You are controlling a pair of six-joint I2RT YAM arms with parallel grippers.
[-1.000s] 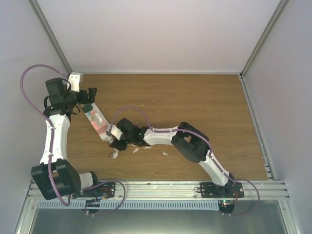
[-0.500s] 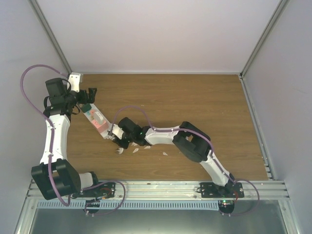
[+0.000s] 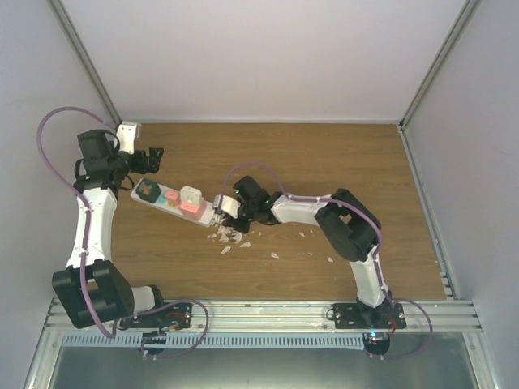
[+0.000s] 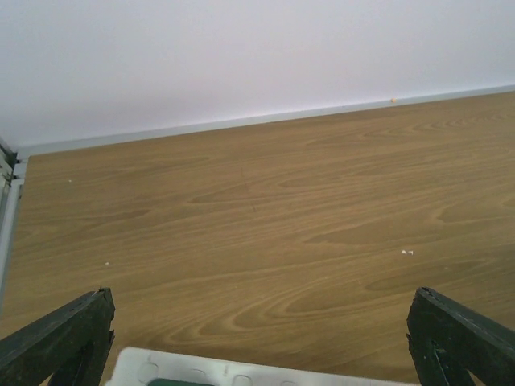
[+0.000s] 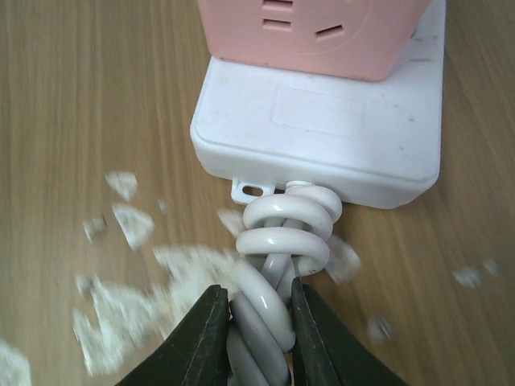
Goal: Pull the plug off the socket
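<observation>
Clamping the socket's (image 3: 166,197) coiled cord (image 5: 283,229), the right fingers (image 5: 195,342) drag the strip to the right across the worktop (image 3: 324,162). The left fingers (image 4: 68,334) stand apart over its left end. The white plug (image 3: 191,195) appears seated; extraction is not yet done.

socket (image 5: 322,133): white body, with a green square (image 3: 147,189) and a pink square (image 5: 306,32). plug (image 3: 191,194): white. cord (image 5: 282,233): glossy white. table (image 3: 324,162): mid-brown wood, wavy grain pattern. flakes (image 5: 129,322): white, speckled over the wood. arms (image 3: 304,207): white shells, black joints. cables (image 3: 49,138): purple. walls (image 3: 268,57): plain pale grey.
</observation>
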